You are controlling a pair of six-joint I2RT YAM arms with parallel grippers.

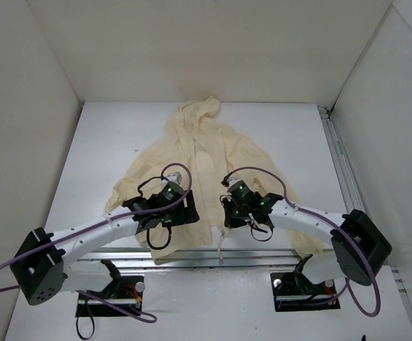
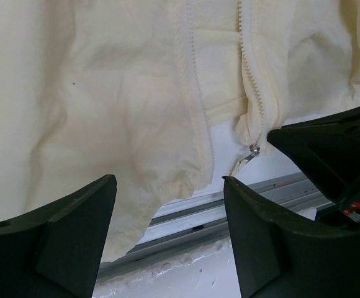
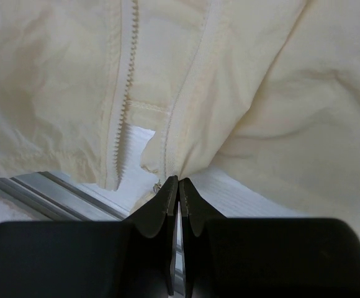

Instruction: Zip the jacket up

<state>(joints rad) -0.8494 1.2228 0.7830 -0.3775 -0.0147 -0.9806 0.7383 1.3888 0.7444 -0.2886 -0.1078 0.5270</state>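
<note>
The pale cream jacket [image 1: 206, 153] lies flat on the white table, hood at the far end and front open at the bottom. My right gripper [image 1: 229, 217] [image 3: 179, 179] is shut, its tips pinching the bottom corner of the jacket's [image 3: 279, 93] right zipper edge. The small metallic zipper pull [image 3: 156, 184] [image 2: 252, 151] dangles just beside those tips. My left gripper [image 1: 174, 213] [image 2: 169, 178] stands open above the bottom hem of the left front panel [image 2: 105, 93], with nothing between its fingers. The two rows of zipper teeth lie apart.
A metal rail [image 1: 263, 256] [image 2: 242, 205] runs along the table's near edge, right under the jacket's hem. White walls enclose the table on the left, right and far sides. A second rail [image 1: 337, 170] runs along the right side.
</note>
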